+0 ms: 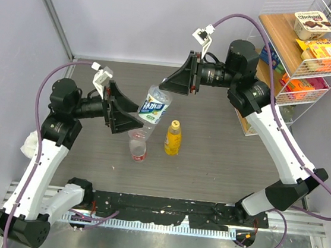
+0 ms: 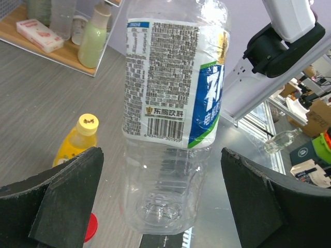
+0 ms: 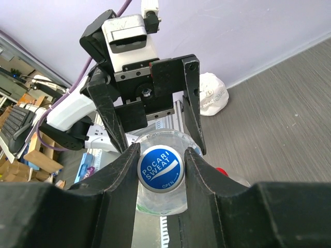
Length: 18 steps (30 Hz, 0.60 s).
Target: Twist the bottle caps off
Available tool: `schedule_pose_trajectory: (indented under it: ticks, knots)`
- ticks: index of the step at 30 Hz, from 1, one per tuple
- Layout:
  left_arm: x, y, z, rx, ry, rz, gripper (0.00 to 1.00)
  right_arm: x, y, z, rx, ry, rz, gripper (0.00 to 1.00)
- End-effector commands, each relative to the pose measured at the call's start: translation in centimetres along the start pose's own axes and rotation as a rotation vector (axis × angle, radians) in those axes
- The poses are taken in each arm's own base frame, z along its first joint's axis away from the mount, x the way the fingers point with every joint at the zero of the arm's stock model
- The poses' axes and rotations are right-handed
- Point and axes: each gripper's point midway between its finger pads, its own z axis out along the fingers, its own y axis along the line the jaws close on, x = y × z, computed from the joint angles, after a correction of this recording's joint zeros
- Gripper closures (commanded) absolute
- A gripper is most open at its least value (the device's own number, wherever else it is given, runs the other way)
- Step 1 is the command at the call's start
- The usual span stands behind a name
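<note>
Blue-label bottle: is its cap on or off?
On. The right wrist view shows the blue-white cap seated on the neck of the bottle, with the jaws of the right gripper shut on it.

Wire rack (image 1: 280, 32) of snack packs (image 1: 329, 54) at right, crumpled white bag (image 1: 30, 143) far left

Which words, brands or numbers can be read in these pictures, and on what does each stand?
"POCARI SWEAT", "OPEN": on the blue-white cap.
"东鹏饮料": on the bottle label, above the barcode.
Fine print and barcode digits: too small to read.
Shelf packages: blurred, not readable.
</note>
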Motion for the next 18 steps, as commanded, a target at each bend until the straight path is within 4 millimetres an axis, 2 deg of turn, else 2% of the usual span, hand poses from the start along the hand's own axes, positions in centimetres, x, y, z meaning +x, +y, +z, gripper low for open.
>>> schedule_pose_trajectory:
  ticks: [1, 11, 18]
  knots:
    - [-0.4, -1.6, -0.1, 0.044, -0.025, 0.045, 0.0, -1.0, 0.4, -0.1, -0.021, -0.034, -0.023, 0.98]
    - [1.7, -1.0, 0.5, 0.007, -0.007, 0.007, 0.01, -1.9, -1.6, 0.2, 0.057, -0.078, 0.024, 0.98]
    - [3.9, 0.5, 1.2, -0.037, 0.061, -0.034, 0.01, -2.1, -1.8, 0.2, 0.059, -0.094, 0.042, 0.98]
